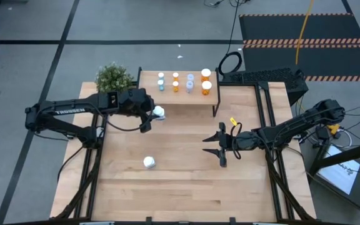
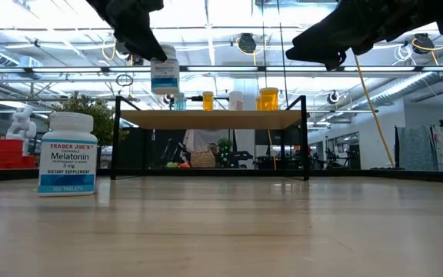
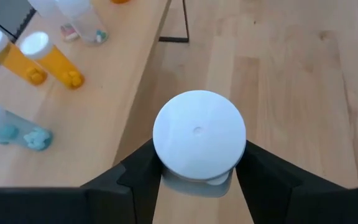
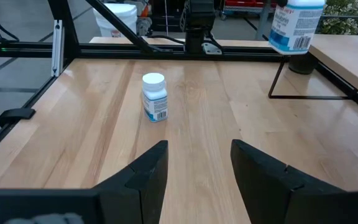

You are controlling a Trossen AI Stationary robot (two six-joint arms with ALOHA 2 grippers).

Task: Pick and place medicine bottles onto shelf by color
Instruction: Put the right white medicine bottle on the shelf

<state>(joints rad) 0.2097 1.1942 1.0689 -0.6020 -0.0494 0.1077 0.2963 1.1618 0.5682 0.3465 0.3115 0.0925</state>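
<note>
Holding a white bottle (image 1: 159, 112) by its sides, the left gripper (image 1: 152, 115) hangs above the bench (image 1: 186, 181) just in front of the shelf's left end. Its fingers (image 3: 138, 174) pinch the bottle just under the white cap, and the low view shows the bottle lifted clear of the bench, higher than the shelf top.

The shelf (image 1: 180, 95) stands along the far edge of the bench. On it stand eight bottles in a row of pairs: a pale blue pair (image 1: 161, 82) nearest the left end, then a small orange pair (image 1: 175, 82), a clear lavender pair (image 1: 190, 83), and two wider orange bottles (image 1: 206, 82) toward the right end.

Another white bottle (image 1: 149, 162), labelled Melatonin in the low view, stands upright alone on the bench, left of centre and nearer the front edge, well apart from both arms.

The right gripper (image 1: 222, 145) waits over the bench near its right edge, fingers (image 4: 143, 174) spread and holding nothing, pointing toward the lone white bottle.

A small potted plant (image 1: 113, 77) sits at the far left corner of the bench, beside the shelf.
</note>
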